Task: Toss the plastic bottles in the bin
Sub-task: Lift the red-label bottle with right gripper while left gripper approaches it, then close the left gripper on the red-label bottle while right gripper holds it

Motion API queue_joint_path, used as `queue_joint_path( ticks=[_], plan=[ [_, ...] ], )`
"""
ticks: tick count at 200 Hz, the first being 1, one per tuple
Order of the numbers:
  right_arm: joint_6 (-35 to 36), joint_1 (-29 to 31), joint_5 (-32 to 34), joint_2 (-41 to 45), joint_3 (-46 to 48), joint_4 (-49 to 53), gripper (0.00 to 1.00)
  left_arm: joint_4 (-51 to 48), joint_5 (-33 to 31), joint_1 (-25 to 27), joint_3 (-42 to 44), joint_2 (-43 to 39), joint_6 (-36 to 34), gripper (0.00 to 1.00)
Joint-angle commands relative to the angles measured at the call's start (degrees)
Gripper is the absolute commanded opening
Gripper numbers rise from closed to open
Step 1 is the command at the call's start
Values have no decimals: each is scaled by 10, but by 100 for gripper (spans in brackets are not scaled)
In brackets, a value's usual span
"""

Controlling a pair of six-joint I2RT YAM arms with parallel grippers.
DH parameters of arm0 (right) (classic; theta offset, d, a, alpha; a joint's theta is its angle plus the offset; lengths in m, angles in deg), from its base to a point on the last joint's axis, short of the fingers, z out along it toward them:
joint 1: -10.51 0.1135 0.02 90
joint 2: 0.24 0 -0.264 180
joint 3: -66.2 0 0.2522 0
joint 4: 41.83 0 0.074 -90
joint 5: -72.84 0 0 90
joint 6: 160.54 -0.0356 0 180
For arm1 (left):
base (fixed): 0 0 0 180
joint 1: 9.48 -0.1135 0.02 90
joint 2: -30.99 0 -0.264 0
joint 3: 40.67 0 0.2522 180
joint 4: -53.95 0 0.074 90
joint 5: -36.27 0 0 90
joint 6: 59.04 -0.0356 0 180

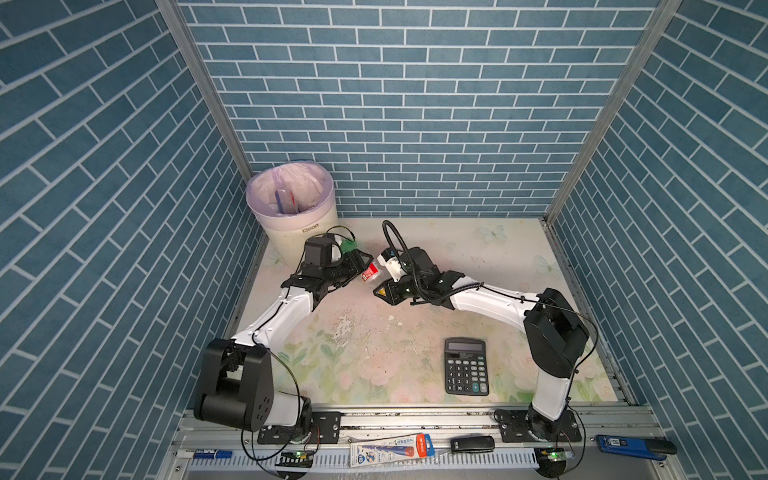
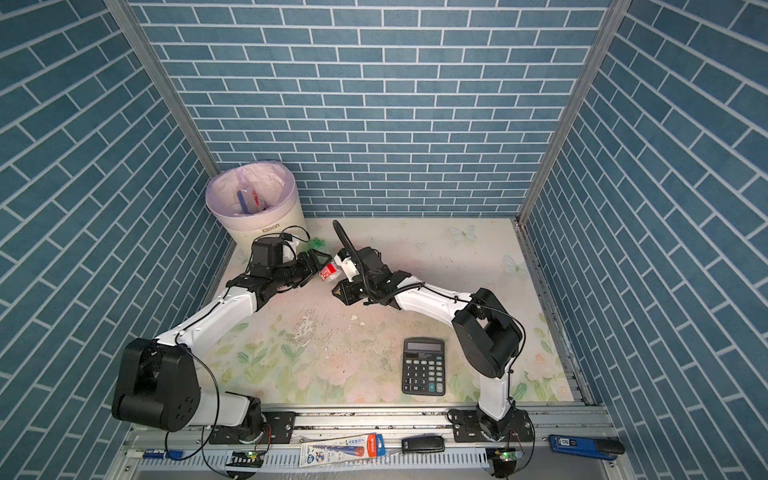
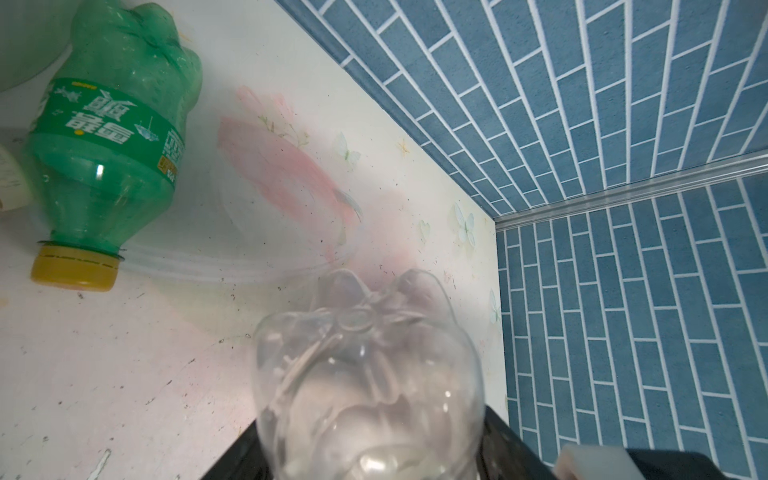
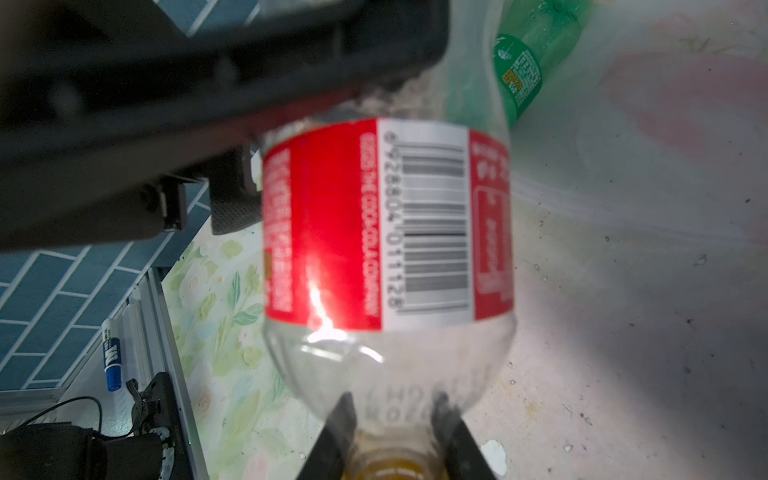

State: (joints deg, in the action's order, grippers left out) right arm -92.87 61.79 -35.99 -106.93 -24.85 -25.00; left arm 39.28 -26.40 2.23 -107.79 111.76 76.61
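Fingers [image 4: 341, 419] of the right gripper [image 4: 392, 405] are clamped on the neck of the red-labelled bottle [image 4: 386, 224], one on each side just below its shoulder. The bottle's body reaches away from them toward the left gripper [image 1: 362, 266]. That gripper's black body lies against the bottle's far end, and the left wrist view shows the clear lobed base close up. Whether the left fingers have closed on the bottle or only stand around it, I cannot tell.

In both top views the bottle bridges the two grippers over the far left part of the table [image 1: 478, 257], near the bin. The green bottle [image 3: 112, 137], with a yellow cap, lies on its side on the table just behind the left gripper, close to the foot of the bin [image 1: 291, 237]. The bin stands in the table's far left corner, with at least one blue-labelled bottle [image 1: 284, 200] inside its pale liner. A black calculator [image 1: 465, 365] lies well apart, near the front edge toward the right.
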Motion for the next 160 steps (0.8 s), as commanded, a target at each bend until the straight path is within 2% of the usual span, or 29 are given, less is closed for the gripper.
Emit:
queue_joint_path(
  ticks=[1,18,60,77,91,125,160],
  plan=[
    [-6,2,-14,26,-23,-26,26,9,-19,2,-13,1,-4,67],
    [-5,2,-15,26,-22,-27,27,8,-25,2,-10,-2,-5,60],
    [-4,1,-33,23,-19,-34,35,-1,-40,2,-6,-4,-7,58],
    [-4,1,-39,28,-15,-43,34,1,-45,2,-5,-4,-7,57],
    [-4,1,-42,34,-10,-51,34,-1,-52,2,-6,-4,-7,64],
    [-2,1,-40,34,-12,-47,33,5,-54,2,-4,2,-1,75],
    [-2,2,-40,34,-12,-50,31,6,-59,2,-2,0,-2,77]
  ],
)
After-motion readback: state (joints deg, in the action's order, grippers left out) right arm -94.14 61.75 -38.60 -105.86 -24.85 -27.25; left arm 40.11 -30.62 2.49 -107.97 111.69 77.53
